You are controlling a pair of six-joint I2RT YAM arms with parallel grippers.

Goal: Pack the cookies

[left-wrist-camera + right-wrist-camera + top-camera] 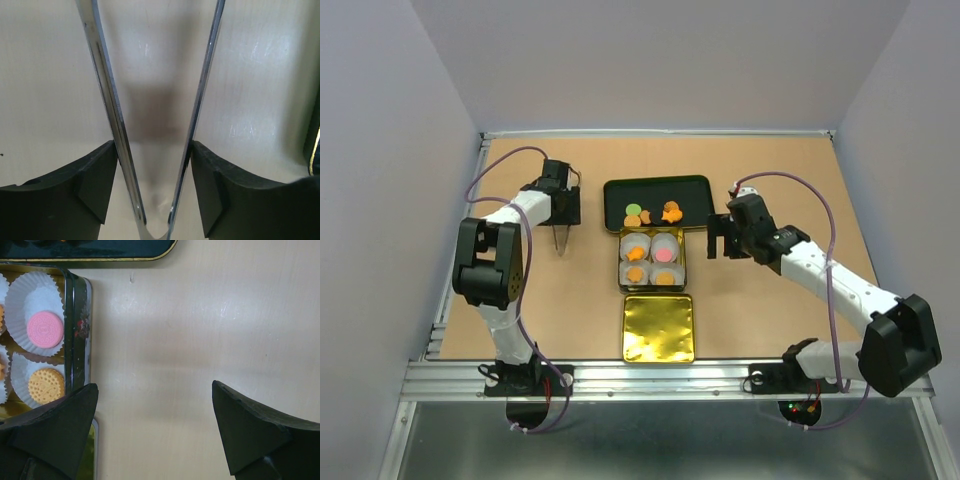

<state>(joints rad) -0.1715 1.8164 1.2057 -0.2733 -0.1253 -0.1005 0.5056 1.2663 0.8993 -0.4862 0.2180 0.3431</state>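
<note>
Small flat cookies (45,329) in square gold tin (77,315)
Thin silver tongs (106,100) are held by the left fingers (55,200); the right fingers (50,430), beside the tin, are wide open, empty. Loosely pinched cookies could be dropped.

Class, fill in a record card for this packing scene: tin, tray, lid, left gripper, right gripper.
tin: four paper cups holding packed cookies, three orange, one pink
tray: loose cookies, green and orange
lid: off, lying on the tin's near side
left gripper: holding tongs, left of tray
right gripper: open, empty, right of tin
</note>
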